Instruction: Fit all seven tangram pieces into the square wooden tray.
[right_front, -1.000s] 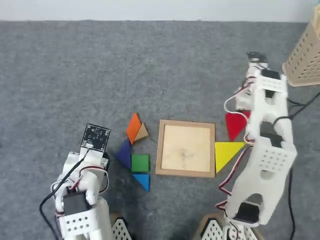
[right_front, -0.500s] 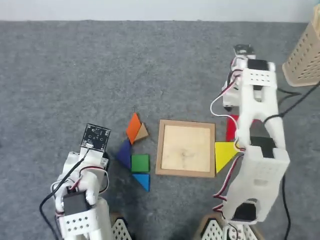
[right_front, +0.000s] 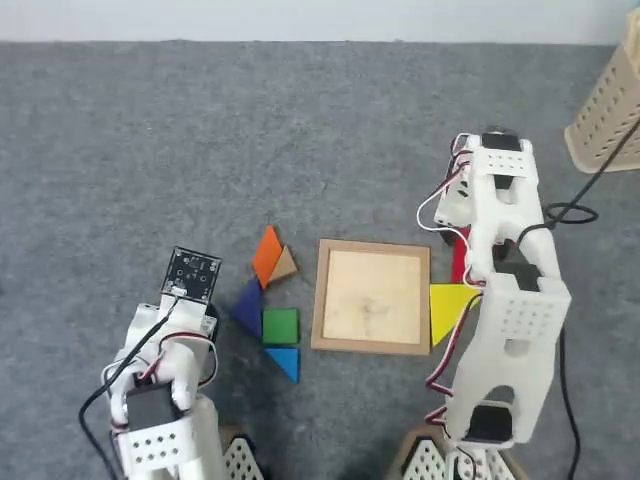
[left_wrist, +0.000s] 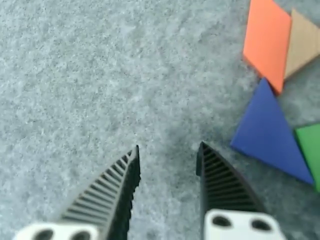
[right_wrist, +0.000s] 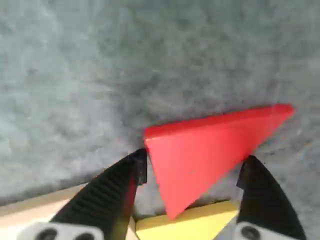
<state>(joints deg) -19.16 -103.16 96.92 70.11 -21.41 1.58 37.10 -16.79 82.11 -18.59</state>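
We log the right gripper (right_wrist: 195, 156) shifted leftward since a second ago, jaws now spread astride the red triangular piece (right_wrist: 210, 137). Left gripper (left_wrist: 168, 146) unmoved, jaws apart over grey carpet (left_wrist: 75, 75).

Desk: covered edge to edge in a grey, felt-like mat (right_front: 150, 150).
Wall: pale strip (right_front: 300, 20) along the desk's far edge.
Far right corner: beige perforated block (right_front: 608, 110), cut off by the frame.
Light: even, soft shadows.

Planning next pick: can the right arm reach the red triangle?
Likely yes: right arm holds jaws open over the red triangle, nothing on top; yellow triangle lies close by one tip.
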